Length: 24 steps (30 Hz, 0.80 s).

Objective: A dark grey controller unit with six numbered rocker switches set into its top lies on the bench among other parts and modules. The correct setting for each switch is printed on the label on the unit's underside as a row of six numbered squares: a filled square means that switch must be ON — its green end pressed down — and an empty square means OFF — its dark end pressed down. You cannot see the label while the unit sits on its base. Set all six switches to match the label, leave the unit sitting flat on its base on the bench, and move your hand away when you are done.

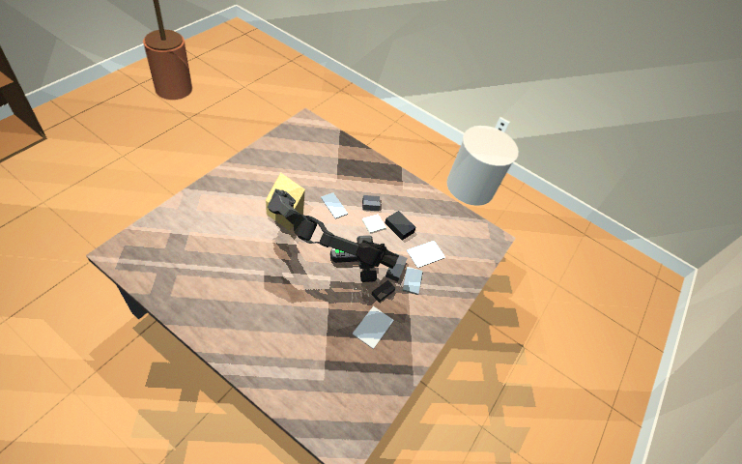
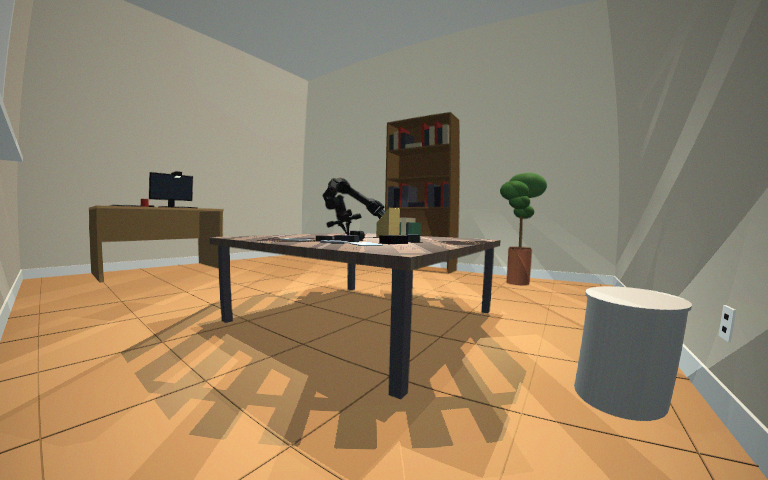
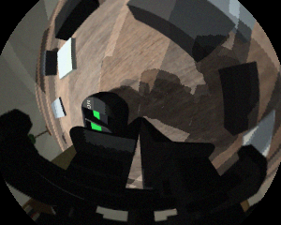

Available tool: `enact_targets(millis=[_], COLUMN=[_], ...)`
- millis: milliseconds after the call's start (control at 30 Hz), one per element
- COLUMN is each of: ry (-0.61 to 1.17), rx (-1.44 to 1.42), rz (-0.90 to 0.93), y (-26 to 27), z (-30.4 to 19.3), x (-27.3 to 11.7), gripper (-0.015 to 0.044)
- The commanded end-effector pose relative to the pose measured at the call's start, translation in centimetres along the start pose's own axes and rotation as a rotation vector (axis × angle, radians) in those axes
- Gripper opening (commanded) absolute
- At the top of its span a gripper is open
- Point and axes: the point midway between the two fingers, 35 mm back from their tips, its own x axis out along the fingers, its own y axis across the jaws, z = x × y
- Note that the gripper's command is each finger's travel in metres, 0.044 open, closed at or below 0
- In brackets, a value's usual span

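Note:
The dark grey controller unit (image 1: pixel 338 259) (image 3: pixel 101 104) lies on the bench in the middle, partly hidden by the arm in the top view. In the wrist view its rounded end and two green switch ends show; my left finger covers the rest. The full row of switches cannot be read, and the underside label is hidden. My gripper (image 2: pixel 347 230) (image 3: pixel 140 120) is shut and empty, pointing down, with its tips beside the unit's end in the wrist view. Whether they touch the unit or the bench cannot be told. The arm hides the tips in the top view.
A dark module (image 1: pixel 396 269) (image 3: pixel 183 25) and a smaller one (image 1: pixel 384 290) (image 3: pixel 241 96) lie beyond the gripper. A black box (image 1: pixel 400 223), a grey module (image 1: pixel 371 202) and several pale cards lie around. A yellow block (image 1: pixel 289 187) stands by the arm's base.

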Motion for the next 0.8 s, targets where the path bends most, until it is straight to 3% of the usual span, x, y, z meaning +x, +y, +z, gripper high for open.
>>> enact_targets(millis=[0,767], ry=[0.009,0.01], rx=[-0.009,-0.009], rz=[-0.001,-0.002], y=[-0.05,0.21], z=[-0.18,-0.21], x=[0.88,1.87], gripper=[0.0,0.0])
